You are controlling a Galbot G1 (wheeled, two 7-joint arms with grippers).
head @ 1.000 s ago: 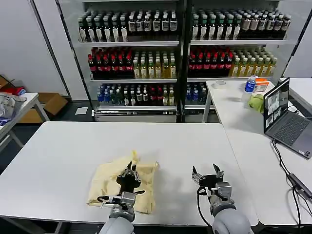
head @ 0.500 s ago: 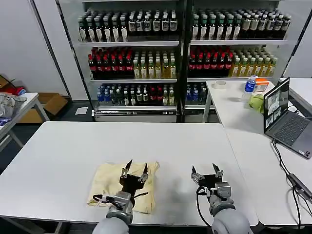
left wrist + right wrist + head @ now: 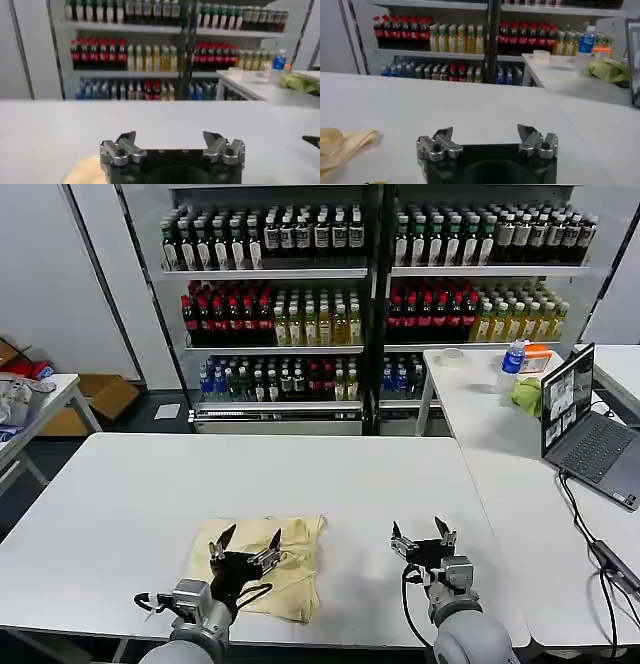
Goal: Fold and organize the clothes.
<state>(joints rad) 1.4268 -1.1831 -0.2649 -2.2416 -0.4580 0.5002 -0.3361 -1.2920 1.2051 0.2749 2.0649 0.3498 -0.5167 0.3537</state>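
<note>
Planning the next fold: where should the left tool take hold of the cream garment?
Probably the far right corner of the cream garment, approached from above. The cloth lies flat on the white table, so only an edge or corner can be pinched. The left tool hovers open over it; the right tool waits beside, open.

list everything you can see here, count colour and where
garment: one, pale cream-yellow, folded flat on the near part of the white table
white table: one, in front of the robot
side table: one, white, to the right
laptop: one, grey, open on the side table
blue-capped bottle: one, far end of the side table
green cloth: one, beside the laptop
drink shelves: two units, rows of dark, red and yellow bottles, behind the tables
cardboard box: one, brown, floor at far left
left gripper: one, black, open, above the garment
right gripper: one, black, open, over bare table right of the garment
</note>
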